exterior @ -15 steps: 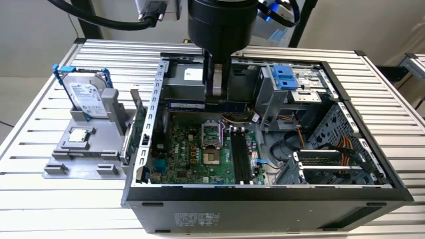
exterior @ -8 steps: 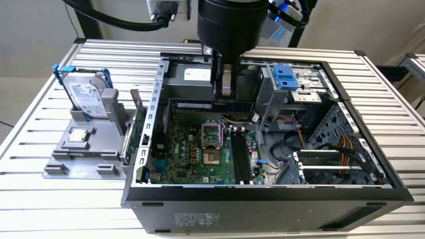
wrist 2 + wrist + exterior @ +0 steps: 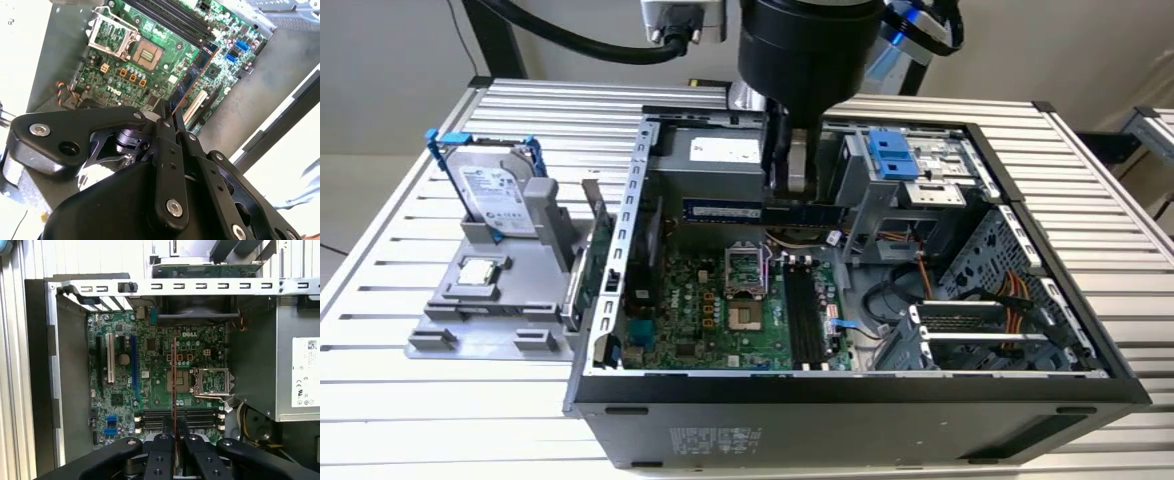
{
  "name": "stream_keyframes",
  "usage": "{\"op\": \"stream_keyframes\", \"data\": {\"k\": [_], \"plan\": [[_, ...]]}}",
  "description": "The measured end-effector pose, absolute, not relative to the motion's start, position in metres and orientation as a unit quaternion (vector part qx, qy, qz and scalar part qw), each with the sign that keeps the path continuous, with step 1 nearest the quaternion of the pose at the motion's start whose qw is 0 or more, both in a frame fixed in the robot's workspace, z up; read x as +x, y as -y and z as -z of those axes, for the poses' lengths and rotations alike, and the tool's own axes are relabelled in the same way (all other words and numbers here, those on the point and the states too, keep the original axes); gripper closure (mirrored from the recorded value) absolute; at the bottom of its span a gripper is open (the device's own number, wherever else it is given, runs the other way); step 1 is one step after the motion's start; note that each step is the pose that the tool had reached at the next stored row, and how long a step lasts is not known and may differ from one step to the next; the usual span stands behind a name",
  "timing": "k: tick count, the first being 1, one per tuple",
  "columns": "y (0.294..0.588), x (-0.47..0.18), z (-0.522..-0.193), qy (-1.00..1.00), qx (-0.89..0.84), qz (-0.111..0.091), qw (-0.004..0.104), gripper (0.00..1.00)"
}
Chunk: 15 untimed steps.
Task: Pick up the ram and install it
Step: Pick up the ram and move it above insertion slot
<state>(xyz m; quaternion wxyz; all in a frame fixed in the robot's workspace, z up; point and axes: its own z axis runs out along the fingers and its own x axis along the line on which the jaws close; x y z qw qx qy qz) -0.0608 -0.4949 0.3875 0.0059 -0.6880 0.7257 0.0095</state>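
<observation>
Ram (image 3: 720,211) hangs edge-down over the motherboard (image 3: 700,300), clamped in my hand (image 3: 790,193), I judge to face its contacts downward; it lies crosswise to the slots (image 3: 803,320).

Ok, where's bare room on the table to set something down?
Bare table on the near side of the grey fixture, and at the exterior view's right of the case. Crowded inside it, where the gripper holds the ram over the motherboard.

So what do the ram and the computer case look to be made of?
The ram: thin bluish circuit board, likely fibreglass laminate, with a pale label, clamped in the gripper. The computer case: sheet metal, probably steel, matt grey, judging by its thin folded walls and punched slots.
</observation>
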Motion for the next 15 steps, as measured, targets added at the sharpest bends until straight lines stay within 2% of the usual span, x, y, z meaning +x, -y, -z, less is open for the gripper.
{"op": "stream_keyframes", "data": {"k": [15], "plan": [[0.494, -0.037, -0.387, -0.726, -0.688, -0.009, 0.006, 1.0]]}}
